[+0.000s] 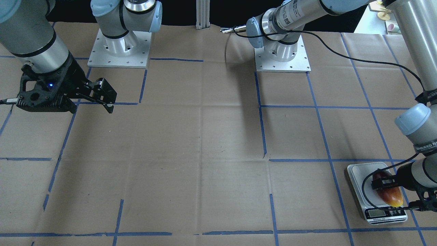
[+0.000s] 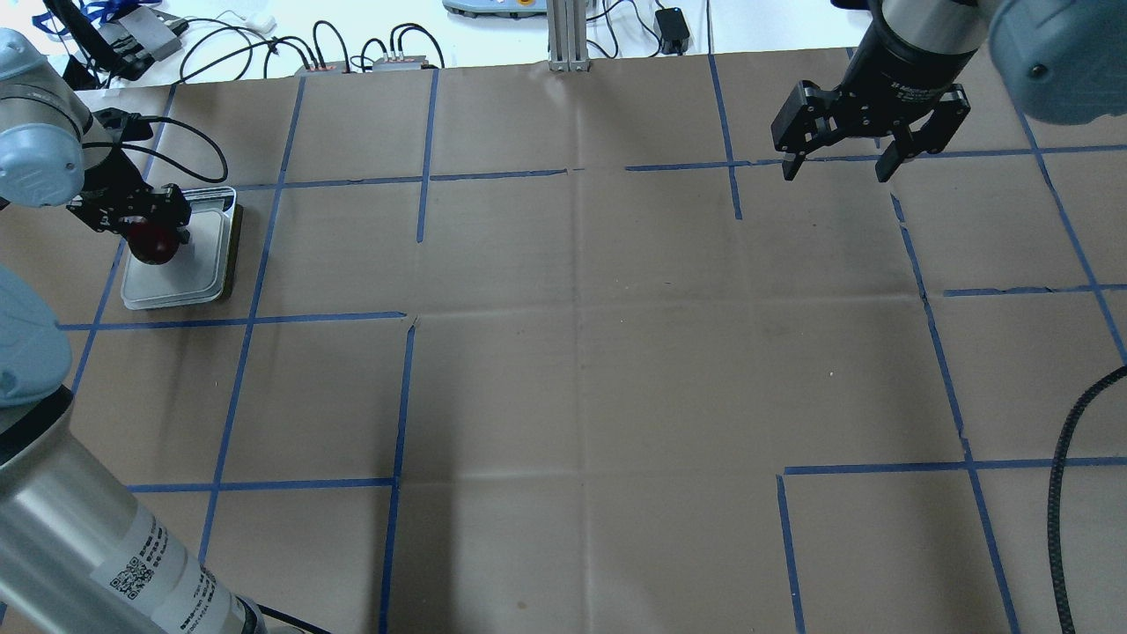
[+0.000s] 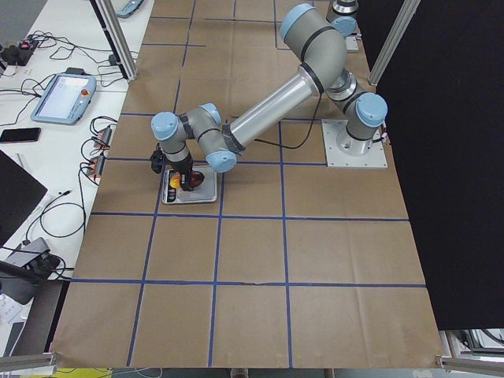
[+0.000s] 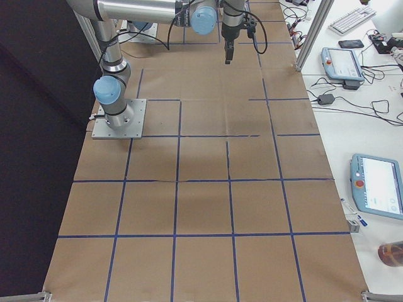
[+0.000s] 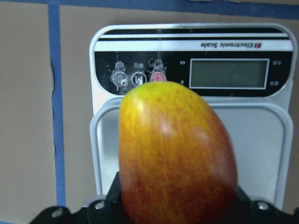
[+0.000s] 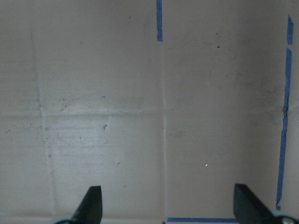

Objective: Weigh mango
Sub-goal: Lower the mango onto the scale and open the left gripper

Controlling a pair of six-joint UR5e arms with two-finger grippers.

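Note:
The mango point(image 5: 175, 154), dark red fading to a yellow tip, has its red end between the fingers of my left gripper point(image 1: 384, 183), which is opening. It lies lengthwise over the platform of a white electronic scale point(image 1: 356, 174), yellow tip toward the display point(image 5: 229, 74), which is blank. I cannot tell whether the fruit rests on the platform. In the overhead view the mango point(image 2: 151, 246) and scale point(image 2: 207, 264) are at the far left. My right gripper point(image 2: 835, 169) is open and empty, hovering over bare paper at the far right; its fingertips point(image 6: 91, 205) stand wide apart.
Brown paper with a blue tape grid point(image 2: 581, 352) covers the table. The two arm bases point(image 1: 117, 48) stand on metal plates at the robot's edge. Cables and control boxes point(image 2: 352, 53) lie beyond the far edge. Teach pendants point(image 4: 378, 195) lie on a side table.

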